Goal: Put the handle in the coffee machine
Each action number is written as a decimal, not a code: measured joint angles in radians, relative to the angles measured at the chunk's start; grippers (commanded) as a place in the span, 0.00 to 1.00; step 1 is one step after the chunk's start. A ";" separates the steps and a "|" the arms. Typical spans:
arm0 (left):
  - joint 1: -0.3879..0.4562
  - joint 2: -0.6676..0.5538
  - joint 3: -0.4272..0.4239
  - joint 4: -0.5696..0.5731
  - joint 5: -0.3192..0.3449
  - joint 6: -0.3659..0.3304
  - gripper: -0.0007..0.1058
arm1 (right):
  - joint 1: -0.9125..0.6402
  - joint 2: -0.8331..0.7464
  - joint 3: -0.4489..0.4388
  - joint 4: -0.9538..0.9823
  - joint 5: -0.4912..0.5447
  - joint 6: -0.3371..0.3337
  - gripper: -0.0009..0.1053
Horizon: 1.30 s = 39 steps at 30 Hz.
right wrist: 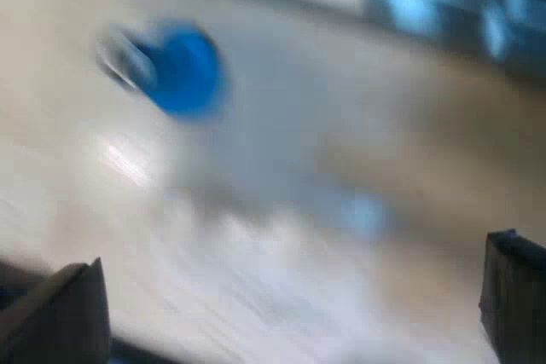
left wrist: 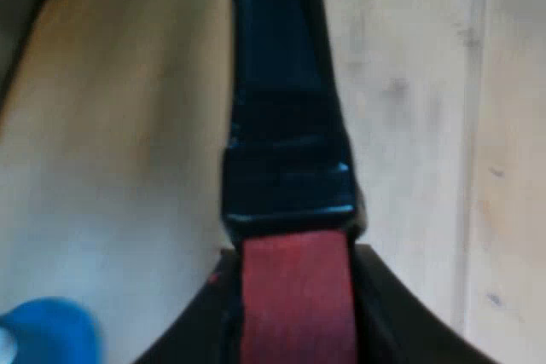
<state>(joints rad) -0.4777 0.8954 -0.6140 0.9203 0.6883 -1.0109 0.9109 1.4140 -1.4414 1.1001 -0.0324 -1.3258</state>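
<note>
A: Handle, where?

B: The handle [left wrist: 286, 125] is in the left gripper [left wrist: 295, 330], over the wooden table [left wrist: 128, 125]. The black fingers [left wrist: 401, 330] press in from both sides on its red end [left wrist: 297, 296], pinching it.

A: Axis?

B: It runs 6 to 12 o'clock, straight out from the jaws. The red end is nearest the wrist and the dark shaft leads.

A: Right arm?

B: The right gripper [right wrist: 290, 313] is spread wide with nothing between its jaws. The blue tamper [right wrist: 179, 70] sits on the table ahead of it, at roughly 11 o'clock. Judgement: the insertion falls to the left arm, which holds the part.

A: Unknowns?

B: The shaft's far end is cut off, so I cannot tell which way the metal head faces. The dark band [right wrist: 444, 6] with blue glints beyond the tamper is too smeared to name. It is possibly the machine.
</note>
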 measured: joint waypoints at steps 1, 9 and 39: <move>-0.007 -0.004 0.006 0.017 0.011 0.020 0.01 | 0.000 0.000 -0.015 -0.018 0.000 -0.002 0.83; 0.005 -0.041 0.011 0.072 0.022 0.045 0.01 | 0.000 -0.022 -0.036 -0.016 -0.002 -0.005 0.83; 0.454 -0.120 0.011 0.128 0.021 0.134 0.01 | 0.388 -0.166 0.012 -0.055 0.557 0.178 0.83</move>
<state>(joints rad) -0.0233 0.7750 -0.6027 1.0480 0.7089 -0.8767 1.2984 1.2477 -1.4295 1.0446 0.5251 -1.1480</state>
